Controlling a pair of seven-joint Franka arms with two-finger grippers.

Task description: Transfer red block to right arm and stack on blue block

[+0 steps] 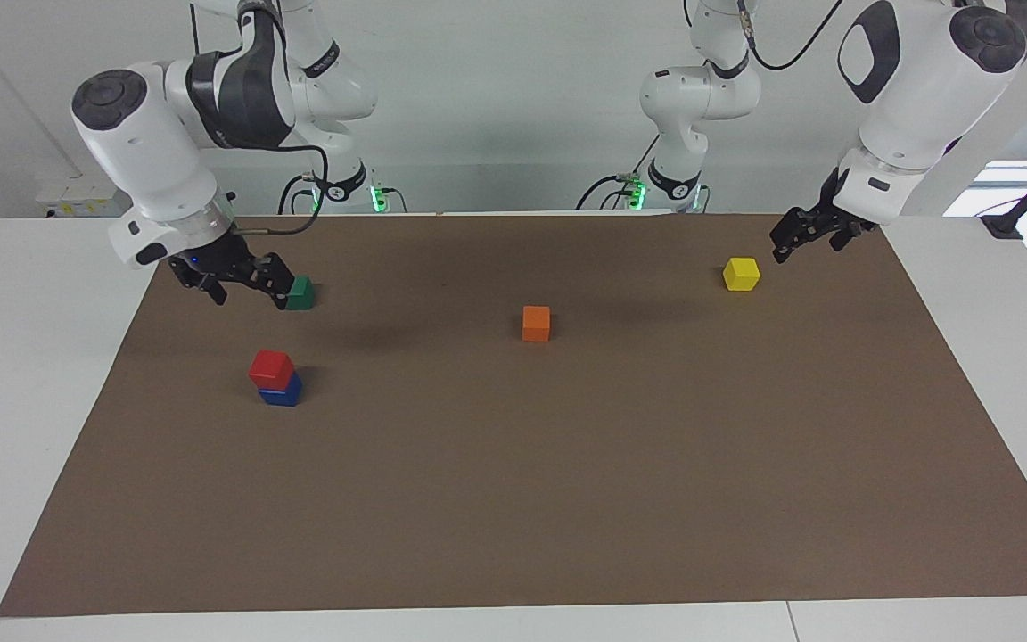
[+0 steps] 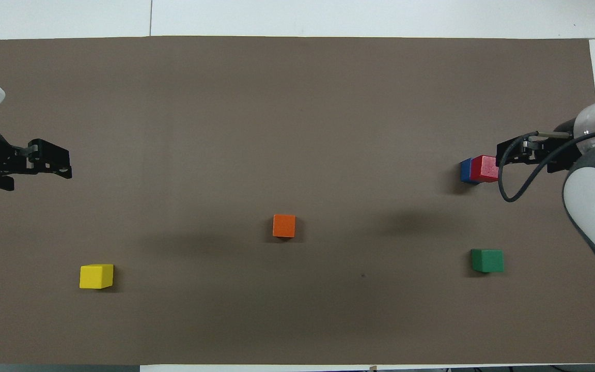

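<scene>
The red block [image 1: 270,366] [image 2: 485,168] sits on top of the blue block [image 1: 282,393] [image 2: 465,171], toward the right arm's end of the brown mat. Nothing touches the stack. My right gripper [image 1: 248,291] [image 2: 507,153] hangs open and empty high above the mat, up off the stack and toward the green block. My left gripper [image 1: 785,248] [image 2: 65,164] waits open and empty above the mat's edge at the left arm's end, beside the yellow block.
A green block [image 1: 299,292] [image 2: 487,260] lies nearer to the robots than the stack. In the mat's middle rests an orange block [image 1: 536,323] [image 2: 283,226]. A yellow block [image 1: 742,274] [image 2: 96,276] lies toward the left arm's end.
</scene>
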